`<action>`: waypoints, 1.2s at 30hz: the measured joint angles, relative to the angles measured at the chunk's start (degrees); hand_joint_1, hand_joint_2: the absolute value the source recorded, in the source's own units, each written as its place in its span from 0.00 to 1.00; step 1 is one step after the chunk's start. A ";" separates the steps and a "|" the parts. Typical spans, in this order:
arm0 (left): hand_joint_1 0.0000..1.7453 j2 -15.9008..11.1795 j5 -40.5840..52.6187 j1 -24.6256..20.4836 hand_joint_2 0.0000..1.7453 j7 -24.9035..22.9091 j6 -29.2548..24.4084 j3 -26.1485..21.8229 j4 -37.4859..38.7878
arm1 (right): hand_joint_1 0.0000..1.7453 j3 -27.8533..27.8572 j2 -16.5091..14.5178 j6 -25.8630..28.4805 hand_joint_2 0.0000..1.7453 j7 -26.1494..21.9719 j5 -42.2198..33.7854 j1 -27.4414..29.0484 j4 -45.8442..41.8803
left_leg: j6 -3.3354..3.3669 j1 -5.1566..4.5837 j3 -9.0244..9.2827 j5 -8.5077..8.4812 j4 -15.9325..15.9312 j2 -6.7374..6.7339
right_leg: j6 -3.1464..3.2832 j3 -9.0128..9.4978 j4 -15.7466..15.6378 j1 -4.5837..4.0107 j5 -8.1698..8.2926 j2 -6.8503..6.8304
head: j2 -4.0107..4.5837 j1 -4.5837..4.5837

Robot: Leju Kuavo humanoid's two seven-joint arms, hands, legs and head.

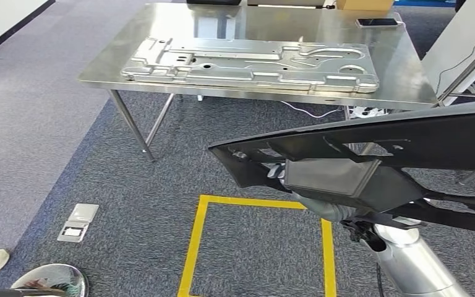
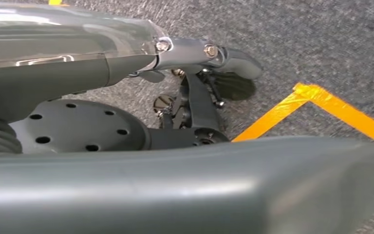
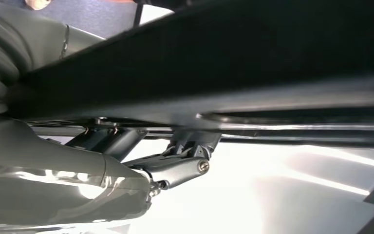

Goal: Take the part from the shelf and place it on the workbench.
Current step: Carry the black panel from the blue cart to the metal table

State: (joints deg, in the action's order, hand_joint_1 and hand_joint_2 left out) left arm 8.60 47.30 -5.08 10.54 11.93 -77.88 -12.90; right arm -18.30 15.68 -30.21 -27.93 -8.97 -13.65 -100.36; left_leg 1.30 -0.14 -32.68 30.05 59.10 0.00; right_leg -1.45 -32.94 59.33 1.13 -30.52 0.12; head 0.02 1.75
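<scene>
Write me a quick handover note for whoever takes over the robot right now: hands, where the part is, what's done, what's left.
Right hand: holds the black part from beneath, carried in front of the body.
Left hand: holds nothing, hanging over carpet by the yellow tape.
Workbench: ahead, already bearing a silver stamped panel.
Done: part taken.
Left: approach and set it on the workbench.

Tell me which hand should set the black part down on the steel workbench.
Right, most likely. The right hand already grips the black part, carried in front of the workbench. The left hand hangs over the carpet holding nothing, so it would first need to take hold.
</scene>
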 joint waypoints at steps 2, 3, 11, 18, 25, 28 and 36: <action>0.00 -0.01 0.00 -0.06 1.00 0.01 0.00 0.00 0.00 | 1.00 0.01 0.00 0.00 1.00 0.00 -0.01 -0.10 -0.03 | -0.54 0.15 -0.54 1.31 1.52 0.00 | 0.73 0.03 -0.10 0.17 0.11 -0.09 | -0.01 0.01; 0.00 -0.01 0.00 -0.08 1.00 0.01 0.00 0.00 0.00 | 1.00 -0.01 -0.01 0.00 1.00 0.00 -0.01 -0.14 -0.05 | -0.87 0.25 -1.55 2.86 3.94 0.00 | 1.01 0.05 -0.15 0.27 0.14 -0.19 | -0.01 0.01; 0.00 -0.03 0.00 0.05 1.00 -0.01 0.00 0.00 0.00 | 1.00 -0.06 -0.01 0.00 1.00 -0.01 0.00 -0.16 -0.05 | -0.46 0.28 -2.12 0.52 4.43 0.05 | 1.16 0.40 -0.13 0.09 -0.12 -0.14 | 0.00 0.01; 0.00 -0.06 0.00 -0.01 1.00 0.03 -0.01 0.00 0.00 | 1.00 0.02 0.01 0.00 1.00 -0.02 -0.01 -0.37 -0.11 | 0.96 0.26 0.03 -0.71 -0.80 -0.01 | -0.60 -0.77 2.55 -0.14 -2.43 -0.04 | -0.01 -0.02; 0.00 -0.05 0.00 0.02 1.00 -0.01 0.00 0.00 0.00 | 1.00 -0.02 0.02 0.00 1.00 0.00 0.01 -0.01 0.06 | 1.05 0.34 0.34 -0.57 -0.72 -0.08 | -1.11 -3.39 8.38 0.10 -2.68 -0.14 | -0.01 -0.03; 0.00 -0.05 0.00 0.00 1.00 -0.01 0.00 0.00 0.00 | 1.00 -0.02 0.00 0.00 1.00 -0.01 0.01 -0.06 0.06 | 0.38 -0.01 0.10 -0.18 -0.11 0.02 | -0.77 0.16 0.35 0.08 0.11 -0.12 | -0.01 -0.01; 0.00 -0.05 0.01 -0.02 1.00 0.00 0.00 0.00 0.00 | 1.00 -0.03 -0.01 0.00 1.00 -0.02 0.01 -0.02 -0.02 | -1.32 0.42 -5.80 7.07 13.26 0.04 | 1.27 0.12 -0.05 0.24 -0.01 -0.33 | 0.00 0.02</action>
State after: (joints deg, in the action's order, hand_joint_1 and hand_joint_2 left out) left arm 8.55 47.30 -5.09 10.54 11.93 -77.88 -12.90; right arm -18.33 15.67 -30.21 -27.95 -8.97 -13.67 -100.38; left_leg -0.02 0.28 -38.48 37.12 72.36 0.04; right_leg -0.17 -32.81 59.27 1.37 -30.53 -0.21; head 0.02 1.77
